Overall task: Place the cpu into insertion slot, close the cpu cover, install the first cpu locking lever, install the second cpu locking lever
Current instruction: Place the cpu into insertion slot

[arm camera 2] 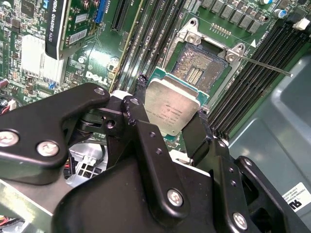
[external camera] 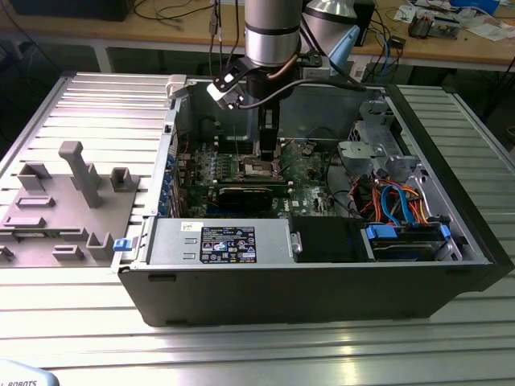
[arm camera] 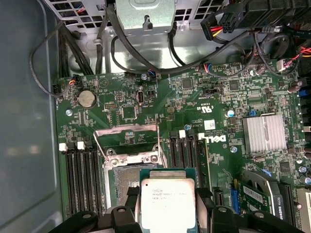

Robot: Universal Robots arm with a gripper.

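Note:
My gripper [external camera: 268,158] hangs inside the open computer case, just above the motherboard. It is shut on the cpu [arm camera 2: 172,109], a square chip with a pale metal face, gripped by its edges between the black fingers [arm camera 2: 133,107]. The chip hovers a little above and beside the insertion slot [arm camera 2: 200,68], whose contact field lies bare. In the first wrist view the cpu [arm camera: 167,201] partly overlaps the slot [arm camera: 122,187]. The cpu cover [arm camera: 127,141] stands swung open at the slot's far side. A thin locking lever [arm camera 2: 265,65] sticks out unlatched beside the slot.
Memory slots [arm camera: 82,174] flank the socket on both sides. A graphics card [external camera: 241,195] lies close by, and a heatsink [arm camera: 264,133] sits on the board. The power supply [external camera: 221,241], drive cage and cables [external camera: 394,201] line the case. A grey fixture [external camera: 72,201] stands outside, on the exterior view's left.

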